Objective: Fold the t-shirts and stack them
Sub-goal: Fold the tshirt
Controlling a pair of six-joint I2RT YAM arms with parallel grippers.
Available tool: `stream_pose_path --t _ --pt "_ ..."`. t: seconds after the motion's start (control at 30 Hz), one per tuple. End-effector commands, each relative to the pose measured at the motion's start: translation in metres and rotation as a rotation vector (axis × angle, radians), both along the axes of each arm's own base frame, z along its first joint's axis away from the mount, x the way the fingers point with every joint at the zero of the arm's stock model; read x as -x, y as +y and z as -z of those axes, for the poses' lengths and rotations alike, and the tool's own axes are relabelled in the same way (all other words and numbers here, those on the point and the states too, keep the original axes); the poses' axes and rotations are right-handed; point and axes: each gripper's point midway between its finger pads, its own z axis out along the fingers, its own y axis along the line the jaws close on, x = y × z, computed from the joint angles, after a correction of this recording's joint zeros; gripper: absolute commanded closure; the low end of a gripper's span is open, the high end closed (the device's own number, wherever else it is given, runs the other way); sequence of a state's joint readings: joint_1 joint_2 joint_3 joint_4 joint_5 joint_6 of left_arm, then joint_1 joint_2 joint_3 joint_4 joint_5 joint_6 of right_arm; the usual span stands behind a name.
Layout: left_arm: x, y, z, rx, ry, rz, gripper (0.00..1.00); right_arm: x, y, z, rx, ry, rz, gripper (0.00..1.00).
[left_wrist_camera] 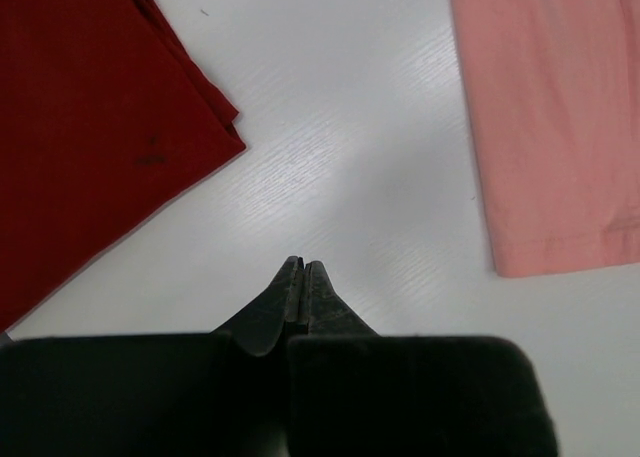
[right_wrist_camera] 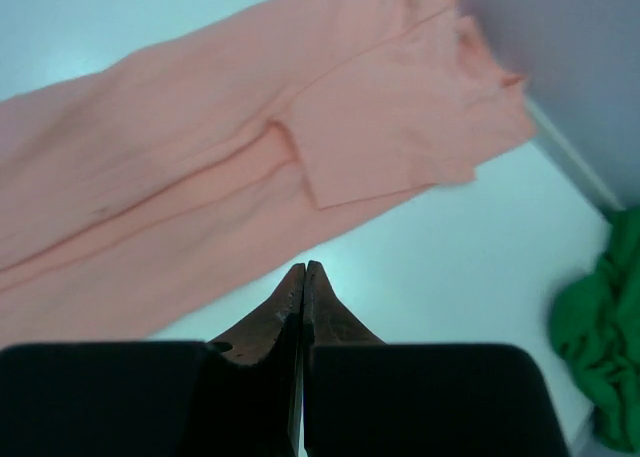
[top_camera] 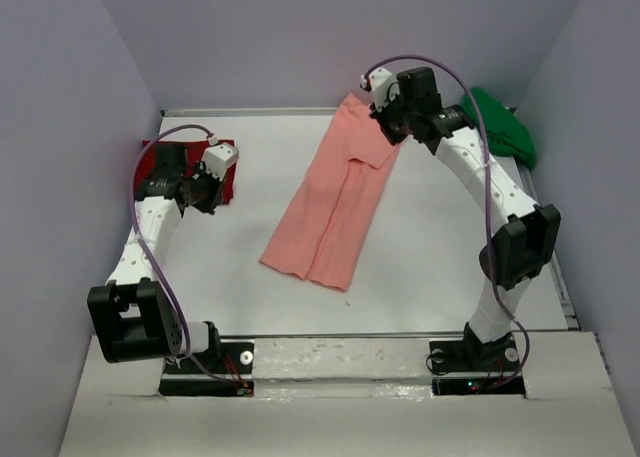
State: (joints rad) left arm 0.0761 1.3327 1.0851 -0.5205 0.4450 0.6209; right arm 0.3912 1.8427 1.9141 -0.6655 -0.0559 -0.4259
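Lab test booth: white table (top_camera: 440,257), plain lavender walls (top_camera: 300,37)

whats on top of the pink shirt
Only its own folded-over sleeve lies on the salmon-pink shirt. From above, the right gripper covers its far corner; the wrist view shows nothing else there.

I'm seeing: salmon-pink shirt (top_camera: 335,202) plain | deep red shirt (left_wrist_camera: 90,127) plain, one small dark speck | bright green shirt (top_camera: 505,127) plain | desk (top_camera: 260,147) white | arms (top_camera: 150,242) white, black joints | cables (top_camera: 176,129) purple | walls (top_camera: 300,37) pale lilac-grey
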Motion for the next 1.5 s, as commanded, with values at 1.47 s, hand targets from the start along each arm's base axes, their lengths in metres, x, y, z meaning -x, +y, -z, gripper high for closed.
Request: stream_pose_path --t 1.47 --pt "0.012 0.000 0.035 0.018 0.066 -0.014 1.00 -0.023 -0.011 0.266 0.381 0.512 0.127 1.00"
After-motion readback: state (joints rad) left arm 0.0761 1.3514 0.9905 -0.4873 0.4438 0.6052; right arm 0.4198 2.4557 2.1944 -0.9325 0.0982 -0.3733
